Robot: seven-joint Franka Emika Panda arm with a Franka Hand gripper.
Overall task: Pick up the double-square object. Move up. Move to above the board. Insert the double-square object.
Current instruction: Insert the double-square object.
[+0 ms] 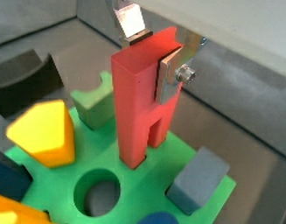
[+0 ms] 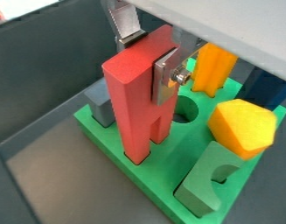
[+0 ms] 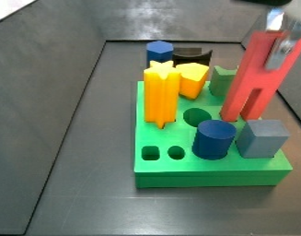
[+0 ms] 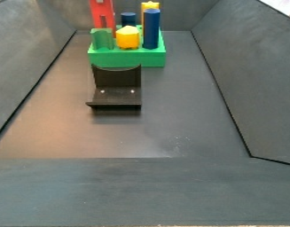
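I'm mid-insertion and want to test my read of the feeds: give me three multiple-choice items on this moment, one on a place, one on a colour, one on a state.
1. Where is the lower end of the double-square object?
A. On the floor beside the board
B. At the board's top
C. On the fixture

2. What colour is the board?
A. Bright green
B. Grey
C. Orange

3. How is the gripper set?
A. Open, well above the piece
B. Shut on nothing
C. Shut on the double-square object's upper end

Answers: 1 B, both wrist views show the red legs meeting the green top. 2 A, plain in both side views. 3 C, the silver fingers flank the red top in both wrist views.
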